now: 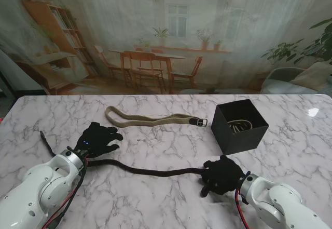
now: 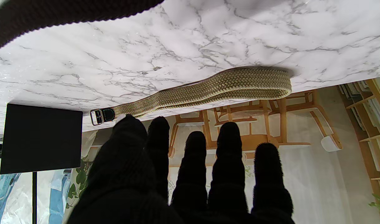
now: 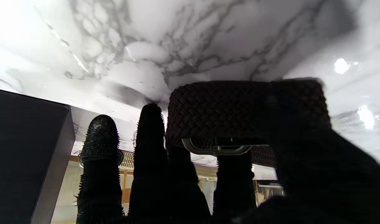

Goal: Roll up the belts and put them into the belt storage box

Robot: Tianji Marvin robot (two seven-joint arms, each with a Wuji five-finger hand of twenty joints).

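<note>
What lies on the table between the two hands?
The dark belt stretches from the left hand to the right hand, in the stand view.

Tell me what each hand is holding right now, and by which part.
The right hand grips the dark belt at its buckle end, fingers around the folded end. The left hand holds nothing, fingers spread over the bare table.

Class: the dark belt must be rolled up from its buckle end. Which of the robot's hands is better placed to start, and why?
Right. The right hand already grips the dark belt at its buckle end, near the storage box. The left hand rests open near the far end.
</note>
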